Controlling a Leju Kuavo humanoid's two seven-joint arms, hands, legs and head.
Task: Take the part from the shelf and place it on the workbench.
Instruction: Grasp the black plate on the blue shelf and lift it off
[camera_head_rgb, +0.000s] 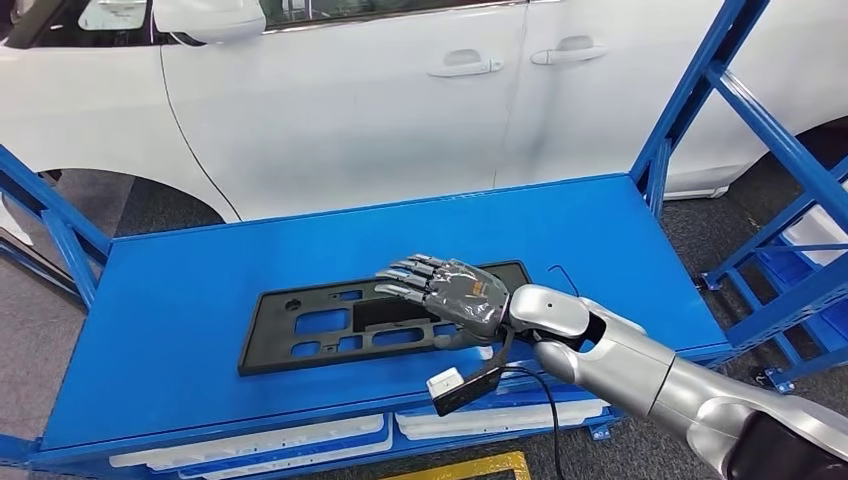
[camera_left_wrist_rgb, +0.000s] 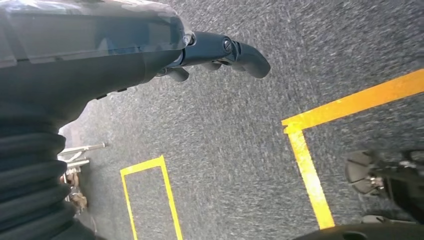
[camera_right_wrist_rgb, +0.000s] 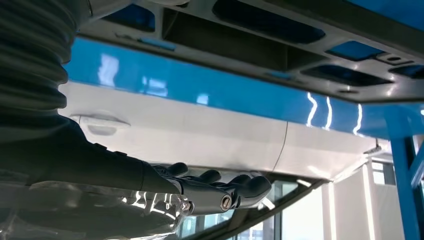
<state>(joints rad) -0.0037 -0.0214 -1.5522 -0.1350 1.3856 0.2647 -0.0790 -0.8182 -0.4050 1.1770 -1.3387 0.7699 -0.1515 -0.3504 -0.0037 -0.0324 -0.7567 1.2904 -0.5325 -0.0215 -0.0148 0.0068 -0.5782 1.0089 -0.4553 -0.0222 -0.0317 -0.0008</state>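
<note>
On my head feed the light is bright, even and overhead; the blue table (camera_head_rgb: 200, 300) shows soft sheen and only faint shadows. The white car (camera_head_rgb: 350, 110) behind reads near overexposed. My right wrist feed carries streaked glare on the glossy table surface (camera_right_wrist_rgb: 225, 95), and the nearby robot hand (camera_right_wrist_rgb: 210, 192) is soft. The left wrist feed shows motion-smeared carpet (camera_left_wrist_rgb: 225, 150).
</note>
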